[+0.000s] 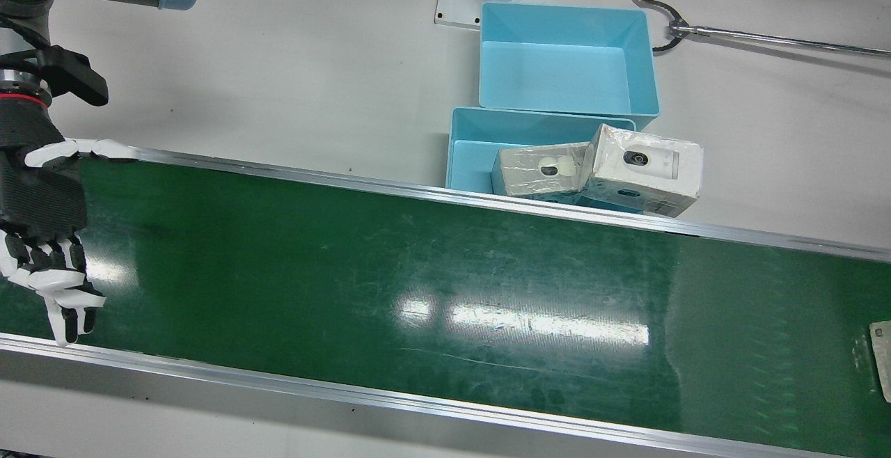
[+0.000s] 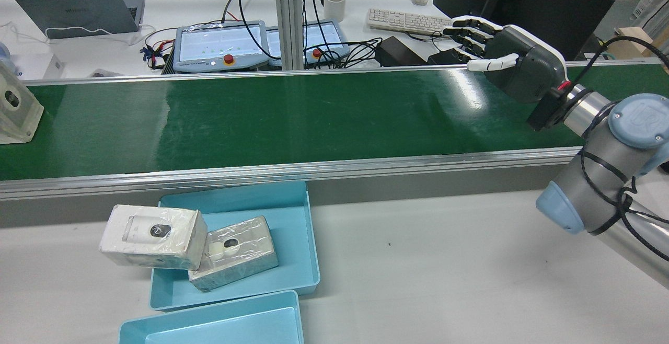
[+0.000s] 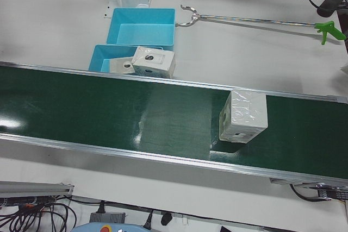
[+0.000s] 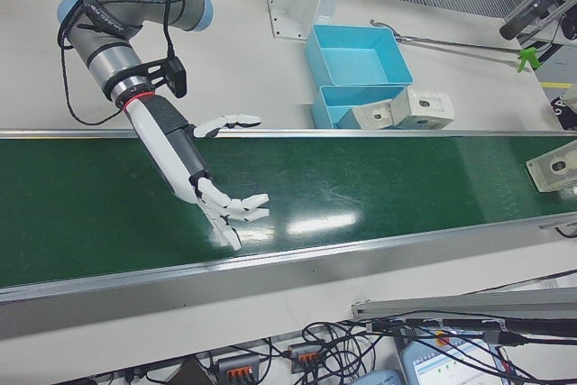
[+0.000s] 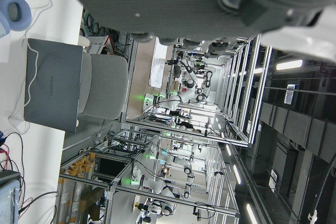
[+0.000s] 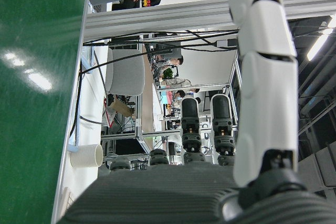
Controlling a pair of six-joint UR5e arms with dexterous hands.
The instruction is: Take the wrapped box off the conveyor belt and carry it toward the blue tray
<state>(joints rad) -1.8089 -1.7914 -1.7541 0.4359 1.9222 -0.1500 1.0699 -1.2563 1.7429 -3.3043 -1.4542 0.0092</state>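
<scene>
A wrapped box (image 3: 243, 117) stands on the green conveyor belt (image 1: 390, 263) at the robot's left end; it also shows in the rear view (image 2: 13, 106) and at the front view's right edge (image 1: 882, 360). My right hand (image 1: 49, 235) is open and empty, held over the belt's opposite end, far from the box; it also shows in the rear view (image 2: 502, 54) and the right-front view (image 4: 212, 191). My left hand (image 5: 199, 3) shows only in its own view, raised, with nothing in it. The blue tray (image 1: 468, 148) sits beside the belt.
Two wrapped boxes are at the near tray: one (image 1: 539, 169) lies inside, the other (image 1: 644, 169) rests on its edge. A second blue tray (image 1: 567, 61) stands behind it. A long grabber tool (image 1: 696, 30) lies on the table. Keyboards and laptops are beyond the belt.
</scene>
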